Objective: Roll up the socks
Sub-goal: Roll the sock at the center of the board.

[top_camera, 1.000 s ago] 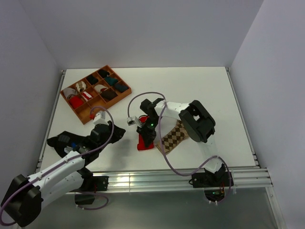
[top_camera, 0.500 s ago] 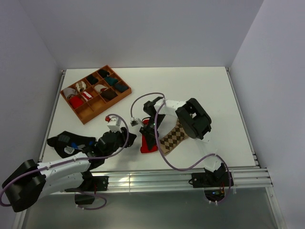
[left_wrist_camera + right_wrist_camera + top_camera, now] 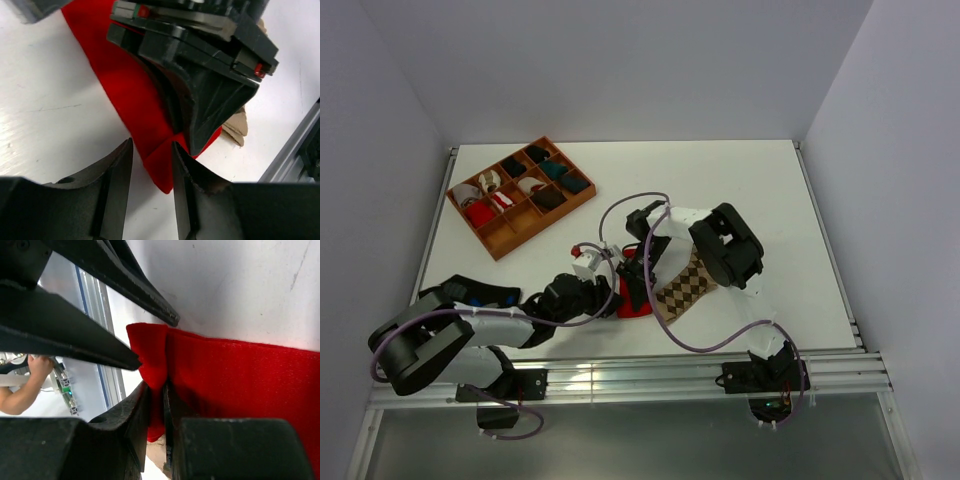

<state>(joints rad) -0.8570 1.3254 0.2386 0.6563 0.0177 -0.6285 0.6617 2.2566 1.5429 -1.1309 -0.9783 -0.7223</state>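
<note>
The red sock [image 3: 632, 308] lies flat near the table's front, with the tan-and-brown argyle sock [image 3: 685, 287] beside it on the right. My right gripper [image 3: 631, 288] is shut on a folded-up edge of the red sock [image 3: 240, 375], and the fabric is pinched in the right gripper [image 3: 156, 390]. My left gripper [image 3: 610, 294] has come in low from the left. In its wrist view the left gripper [image 3: 152, 155] is open, and the pointed corner of the red sock [image 3: 115, 85] lies between its fingers [image 3: 117, 172] without being squeezed. The right gripper's body [image 3: 210, 100] looms just beyond.
A wooden compartment tray [image 3: 473, 227] holding several rolled socks stands at the back left. A metal rail [image 3: 700, 365] runs along the table's near edge, close to both grippers. A strip of the argyle sock [image 3: 241, 131] shows past the right gripper.
My left arm swept right across the table to the red sock and its jaws opened around the sock's corner. The right gripper stayed shut on the sock, shifting slightly.
</note>
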